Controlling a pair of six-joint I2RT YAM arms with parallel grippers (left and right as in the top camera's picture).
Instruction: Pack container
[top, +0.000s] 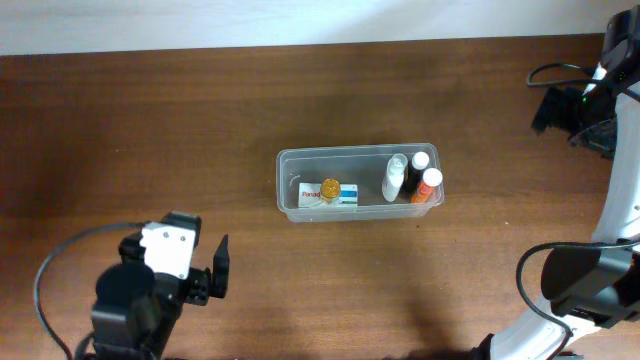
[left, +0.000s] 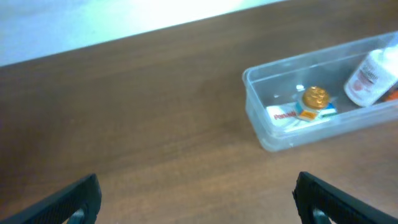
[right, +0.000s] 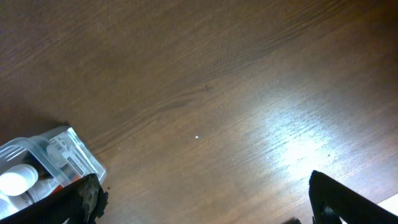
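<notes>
Container (top: 281, 186), clear round-cornered plastic, on grained wooden table (top: 150, 120); left hand (left: 198, 200), right hand (right: 208, 202) agape.

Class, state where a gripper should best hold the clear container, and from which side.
Probably the short end wall away from the bottles, from above, one finger inside: the container sits open side up, and that end is less crowded.

Bare table (top: 150, 110) lies all round the container (top: 283, 190), so you can come in from 9, 12 or 6 o'clock. Inside, bottles (top: 394, 180) crowd its 3 o'clock end and a box (top: 343, 195) lies toward 9, with a gap between them. The right arm (top: 625, 200) stands along the table's 3 o'clock edge.
</notes>
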